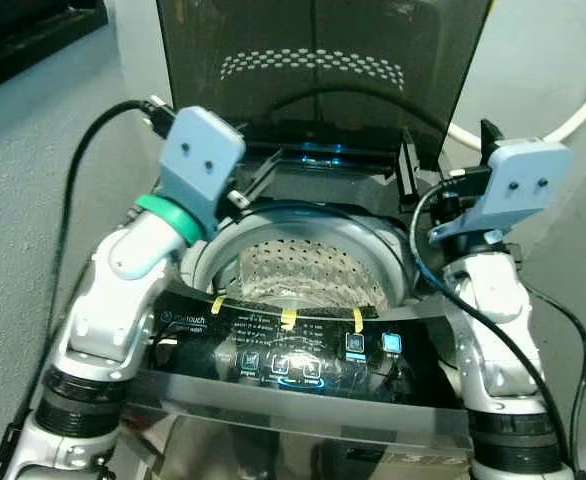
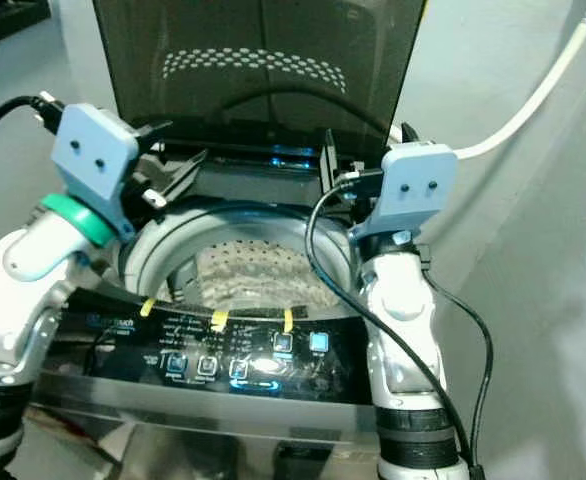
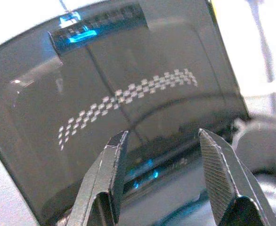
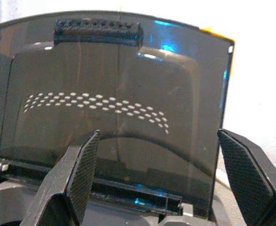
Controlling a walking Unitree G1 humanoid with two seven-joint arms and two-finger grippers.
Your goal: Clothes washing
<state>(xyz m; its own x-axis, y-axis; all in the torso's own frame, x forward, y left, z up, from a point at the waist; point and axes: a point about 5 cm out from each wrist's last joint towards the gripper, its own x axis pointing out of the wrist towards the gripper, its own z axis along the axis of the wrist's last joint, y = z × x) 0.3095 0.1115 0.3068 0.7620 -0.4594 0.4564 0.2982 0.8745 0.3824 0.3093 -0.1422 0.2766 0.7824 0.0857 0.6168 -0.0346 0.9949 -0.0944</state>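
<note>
A top-loading washing machine stands right in front of me with its dark tinted lid (image 1: 313, 70) raised upright. Below it the perforated steel drum (image 1: 313, 270) lies exposed, and I make out no clothes inside. My left gripper (image 3: 162, 133) is open over the drum's left rim, pointing at the lid. Over the right rim my right gripper (image 4: 159, 133) is open wide and also faces the lid. Nothing sits between either pair of fingers.
The glossy black control panel (image 1: 293, 350) with lit blue buttons and three yellow tape strips runs along the machine's front edge. A white hose (image 1: 583, 110) hangs at the right. Grey walls (image 1: 33, 200) close in on both sides. Black cables loop from both wrists.
</note>
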